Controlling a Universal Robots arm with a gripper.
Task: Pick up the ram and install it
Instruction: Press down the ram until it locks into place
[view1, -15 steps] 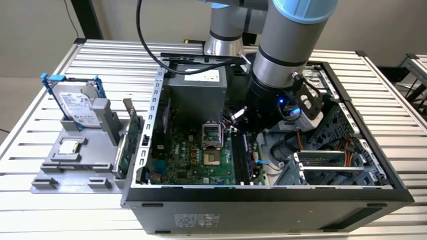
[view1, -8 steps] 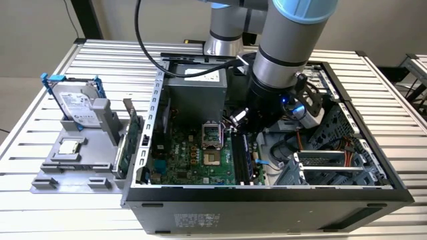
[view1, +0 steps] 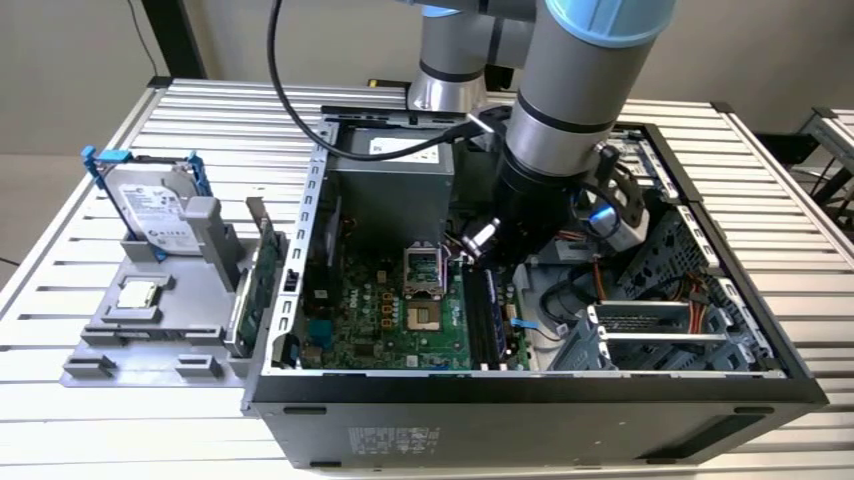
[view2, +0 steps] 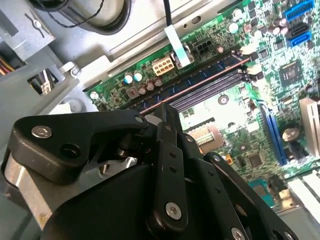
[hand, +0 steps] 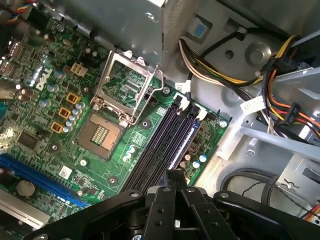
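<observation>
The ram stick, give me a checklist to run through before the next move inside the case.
1. Grip: the tool looks closed on the top edge of the ram in the second wrist view. Ok.
2. Alignment: the ram runs parallel to the black memory slots. Ok.
3. Position: the tool is down inside the case, over the slot bank beside the processor socket. Ok.
4. Seating: whether the ram's lower edge is fully down in its slot is hidden. Cannot tell.
5. End latches: open or snapped shut. Cannot tell.
6. Cables: one with a light-blue tag reaches over the board's edge, right beside the slots. Take care.
</observation>
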